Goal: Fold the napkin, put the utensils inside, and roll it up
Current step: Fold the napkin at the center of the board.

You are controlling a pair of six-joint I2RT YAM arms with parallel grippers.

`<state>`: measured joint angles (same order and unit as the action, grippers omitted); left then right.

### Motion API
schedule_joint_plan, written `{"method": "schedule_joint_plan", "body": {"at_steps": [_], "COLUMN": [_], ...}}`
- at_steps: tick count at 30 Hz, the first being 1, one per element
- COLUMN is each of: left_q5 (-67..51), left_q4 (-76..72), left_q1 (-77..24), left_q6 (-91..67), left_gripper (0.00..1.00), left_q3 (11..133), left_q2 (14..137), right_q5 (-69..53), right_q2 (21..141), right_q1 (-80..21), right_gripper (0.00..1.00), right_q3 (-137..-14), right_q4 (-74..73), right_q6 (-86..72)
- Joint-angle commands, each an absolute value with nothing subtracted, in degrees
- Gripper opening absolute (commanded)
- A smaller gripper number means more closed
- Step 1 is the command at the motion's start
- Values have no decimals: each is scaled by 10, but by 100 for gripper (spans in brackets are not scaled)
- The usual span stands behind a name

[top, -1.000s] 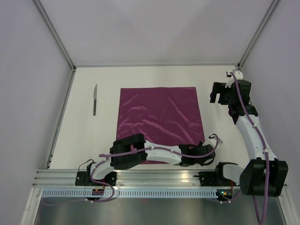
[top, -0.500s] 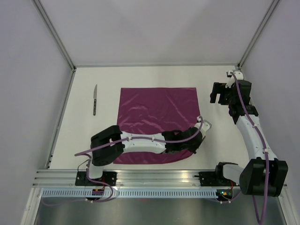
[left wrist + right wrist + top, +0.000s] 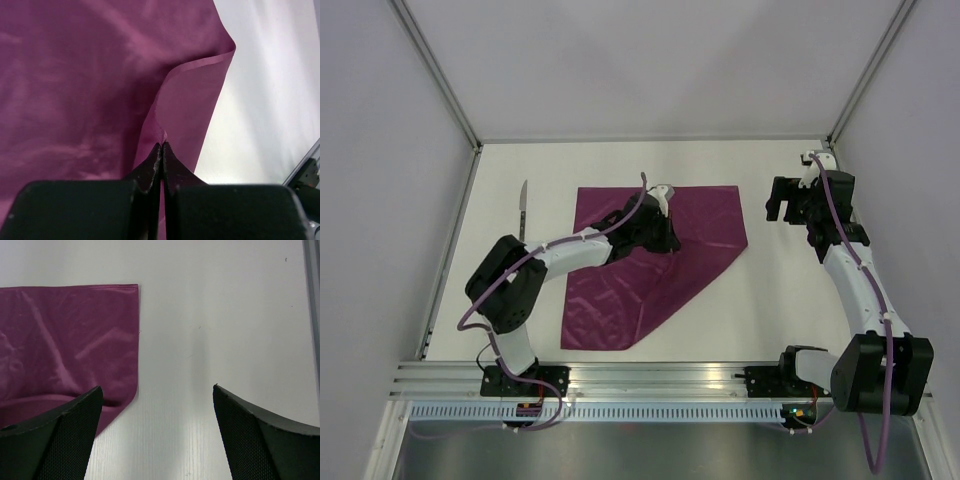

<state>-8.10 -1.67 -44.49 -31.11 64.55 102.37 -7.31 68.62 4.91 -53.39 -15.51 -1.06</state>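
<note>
Magenta satin-like cloth, the napkin [image 3: 620, 290] lies on the white table [image 3: 800, 290], partly doubled over. One corner is raised above the cloth's far-middle part, so a slanting fold edge runs along the near-right side. The left gripper [image 3: 667, 238] holds that corner. In its wrist view the black fingertips [image 3: 156, 155] are pressed tight together with a thin lip of napkin [image 3: 75, 75] pinched between them.

The fabric looks very light, limp and slippery. It will likely drape, slide over itself and spring out of a crease unless laid down flat and smoothed. Corners and hem edges are the best places to take hold, since the middle offers only loose wrinkles.

The right gripper [image 3: 782, 205] hovers just beyond the napkin's far-right corner, its jaws spread wide with nothing between them [image 3: 156, 389].

The knife [image 3: 522, 212], a silver blade with a darker handle, lies apart from the napkin, off its far-left corner. It is stiff and thin, probably best gripped across the handle.

No container is in view. The fold is the only pocket, and nothing lies inside it yet.
</note>
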Motion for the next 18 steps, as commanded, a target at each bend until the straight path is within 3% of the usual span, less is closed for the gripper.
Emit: {"method": "schedule_joint_plan", "body": {"at_steps": [1, 18], "left_q5": [-161, -256], "left_q4": [-18, -7], "left_q1": [-396, -193], "left_q6": [-351, -378], "left_gripper": [2, 2], "left_q3": [651, 699], "left_q2": [995, 1052], "right_q5": [-81, -103], "right_q2": [692, 695], "right_q1": [52, 52], "right_gripper": [95, 94], "right_q3": [-555, -553], "right_q4": [-165, -171], "right_q6": [-9, -6]}}
